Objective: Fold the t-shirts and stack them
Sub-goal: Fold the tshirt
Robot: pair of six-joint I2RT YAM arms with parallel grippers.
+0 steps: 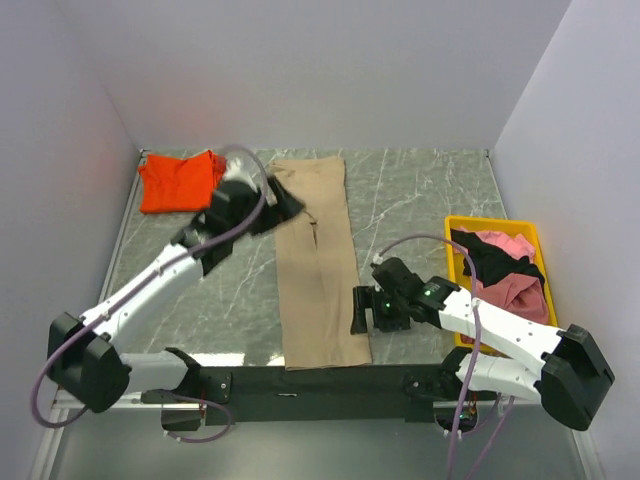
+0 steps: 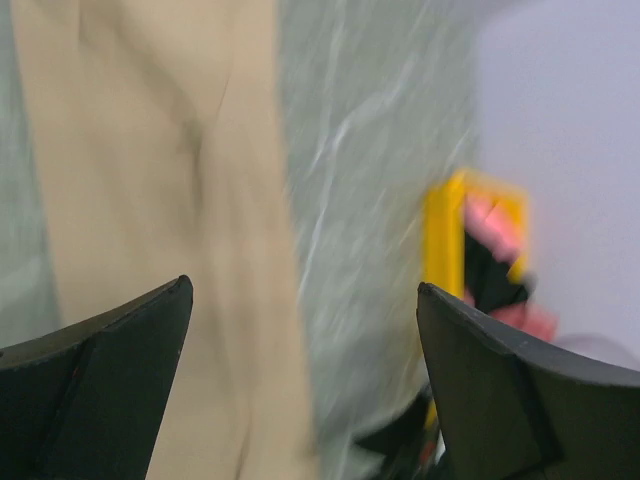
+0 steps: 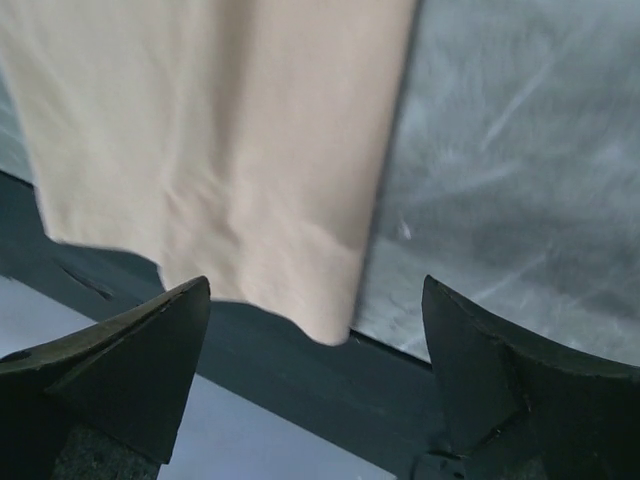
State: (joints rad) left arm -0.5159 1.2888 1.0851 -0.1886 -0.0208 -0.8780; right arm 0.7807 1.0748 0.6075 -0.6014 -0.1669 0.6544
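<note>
Grey marble table (image 1: 420,200), white-walled booth: a pair of tan trousers lies folded in a long strip down the centre of the overhead view, its lower hem lapping over the near edge. The left gripper (image 1: 285,205) hovers spread wide over the strip's upper end. The right gripper (image 1: 365,310), jaws apart and empty, sits just beside the lower right corner. Pinch only the top layer, I reckon, and the fold opens or the strip slides off.
</note>
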